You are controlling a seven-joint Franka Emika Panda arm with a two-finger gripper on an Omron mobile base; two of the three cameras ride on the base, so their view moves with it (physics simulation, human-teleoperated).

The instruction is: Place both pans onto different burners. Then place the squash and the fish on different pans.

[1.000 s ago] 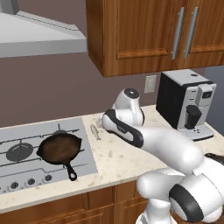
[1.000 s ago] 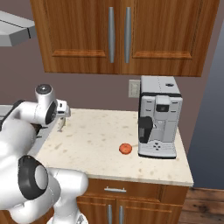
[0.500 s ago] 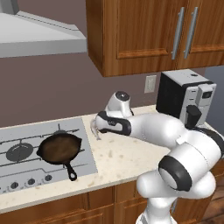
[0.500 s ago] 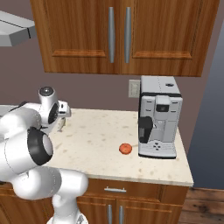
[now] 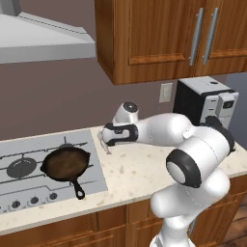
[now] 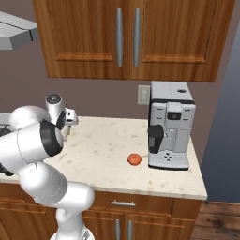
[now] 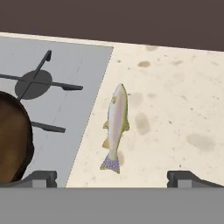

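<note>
Hand view: the fish (image 7: 115, 127) lies mid-frame on the speckled counter (image 7: 175, 113), just beside the cooktop (image 7: 65, 87) edge, with the fingers (image 7: 113, 177) spread wide at the bottom of the frame, holding nothing. At lower left of the left base view, the skillet (image 5: 66, 164) sits on a burner. The squash (image 6: 134, 159) rests centre-right in the right base view, near the coffee machine (image 6: 169, 125).

Counter (image 7: 175, 100) with fish (image 7: 115, 127), squash (image 6: 134, 159)

Coffee machine (image 6: 169, 125) on speckled counter (image 6: 108, 154), under wooden cabinets (image 6: 126, 37).
</note>
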